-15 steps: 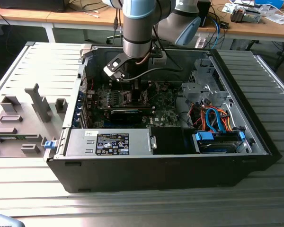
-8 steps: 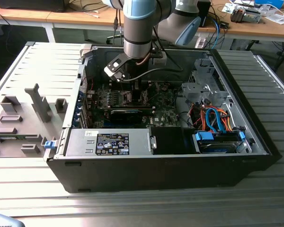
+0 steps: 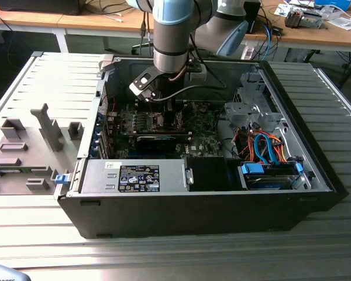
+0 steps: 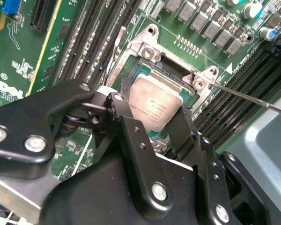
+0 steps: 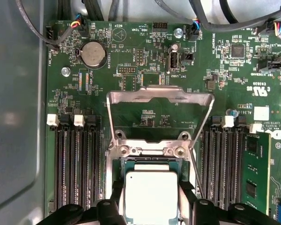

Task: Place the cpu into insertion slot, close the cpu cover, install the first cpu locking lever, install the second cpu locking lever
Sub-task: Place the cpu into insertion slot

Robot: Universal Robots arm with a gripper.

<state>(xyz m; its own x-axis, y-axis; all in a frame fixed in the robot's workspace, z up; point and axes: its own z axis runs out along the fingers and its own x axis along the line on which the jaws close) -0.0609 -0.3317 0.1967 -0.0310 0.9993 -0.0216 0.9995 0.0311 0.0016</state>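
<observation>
In both wrist views the cpu (image 5: 151,194) (image 4: 154,103), a square chip with a silvery top, sits between my black fingers (image 4: 116,105), right over the insertion slot (image 5: 150,162) on the green motherboard. My gripper (image 5: 151,201) (image 4: 152,115) is shut on the cpu's two sides; whether the chip rests fully in the slot I cannot tell. The metal cpu cover (image 5: 159,93) stands swung open beyond the slot. A thin wire locking lever (image 4: 243,96) (image 5: 195,168) juts out beside the slot, and another lever (image 4: 114,51) runs along the opposite side. In the exterior view the gripper (image 3: 164,108) reaches down into the case.
Memory slots (image 5: 77,164) flank the socket on both sides, and one holds a green module (image 5: 255,173). The open computer case (image 3: 193,211) has walls all around, a power supply (image 3: 134,175) at the front and a drive bay with orange and blue cables (image 3: 266,149) at the exterior view's right.
</observation>
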